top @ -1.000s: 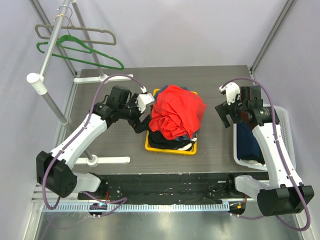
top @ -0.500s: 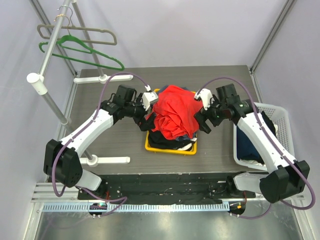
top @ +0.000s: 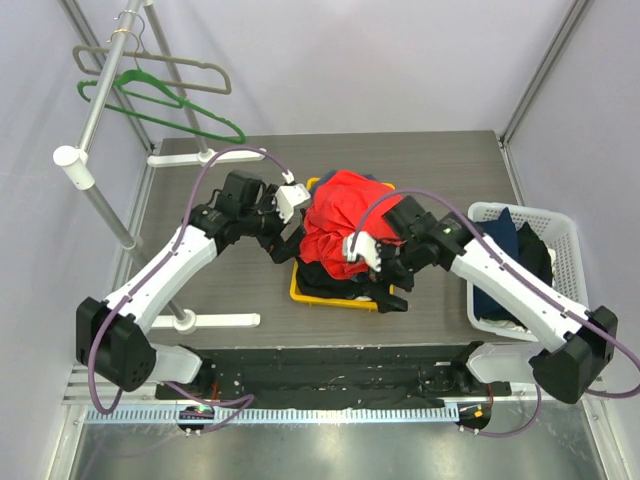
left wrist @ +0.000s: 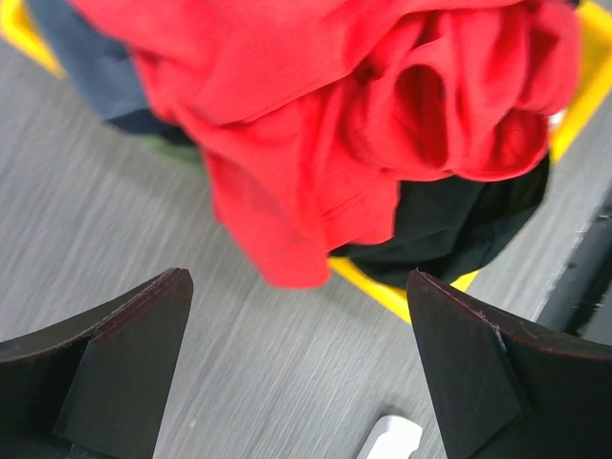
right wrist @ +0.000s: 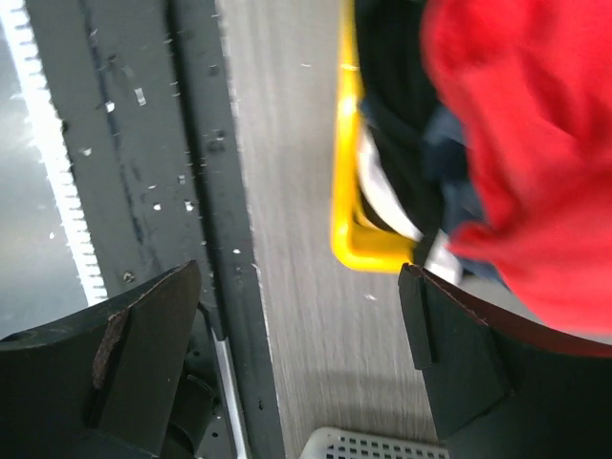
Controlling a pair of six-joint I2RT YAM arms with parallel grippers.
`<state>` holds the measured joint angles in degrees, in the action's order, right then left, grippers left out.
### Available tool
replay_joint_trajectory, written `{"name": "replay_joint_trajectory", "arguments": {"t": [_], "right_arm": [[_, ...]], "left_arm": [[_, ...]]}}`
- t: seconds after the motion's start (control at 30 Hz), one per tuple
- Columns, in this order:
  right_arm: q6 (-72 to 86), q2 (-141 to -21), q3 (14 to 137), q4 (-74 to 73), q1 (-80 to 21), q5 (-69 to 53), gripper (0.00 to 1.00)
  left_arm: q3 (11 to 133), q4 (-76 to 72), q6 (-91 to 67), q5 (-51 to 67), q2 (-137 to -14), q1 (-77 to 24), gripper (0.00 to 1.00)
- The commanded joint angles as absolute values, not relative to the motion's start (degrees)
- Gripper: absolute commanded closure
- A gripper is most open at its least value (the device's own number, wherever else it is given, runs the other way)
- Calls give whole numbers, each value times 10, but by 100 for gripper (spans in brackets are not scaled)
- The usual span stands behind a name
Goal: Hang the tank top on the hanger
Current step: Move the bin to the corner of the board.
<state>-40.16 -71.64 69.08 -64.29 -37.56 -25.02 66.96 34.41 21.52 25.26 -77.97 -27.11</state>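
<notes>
Grey bench, top view: tank top (top: 352, 212) heaped on yellow tray (top: 299, 291) at bench centre; hanger (top: 172, 106) on rail beyond far-left corner. Left gripper (top: 284, 240) just beside heap's left flank; right gripper (top: 388, 284) at tray's near-right corner.
Left wrist view: jaws apart, empty; red hem straight ahead, spilling over tray rim.
Right wrist view: jaws apart, empty; heap ahead, off to right.
Judgement: left arm nearer both garment and hanger.

Worktop (top: 190, 190): bare left of and behind yellow tray (top: 296, 291).
Tank top (top: 350, 225): heaped over tray. Left gripper (left wrist: 296, 325) and right gripper (right wrist: 296, 316) flank it, fingers spread wide.
Gap between tray and white basket (top: 472, 318): crossed by right arm.
Left edge: blocked by rack pole (top: 110, 215) and white feet (top: 215, 321).
</notes>
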Motion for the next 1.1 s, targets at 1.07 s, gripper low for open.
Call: {"name": "replay_joint_trajectory", "arguments": {"t": [1.07], "right_arm": [[-321, -958, 572, -327, -521, -43, 36]], "left_arm": [[628, 365, 232, 23, -679, -259, 0]]}}
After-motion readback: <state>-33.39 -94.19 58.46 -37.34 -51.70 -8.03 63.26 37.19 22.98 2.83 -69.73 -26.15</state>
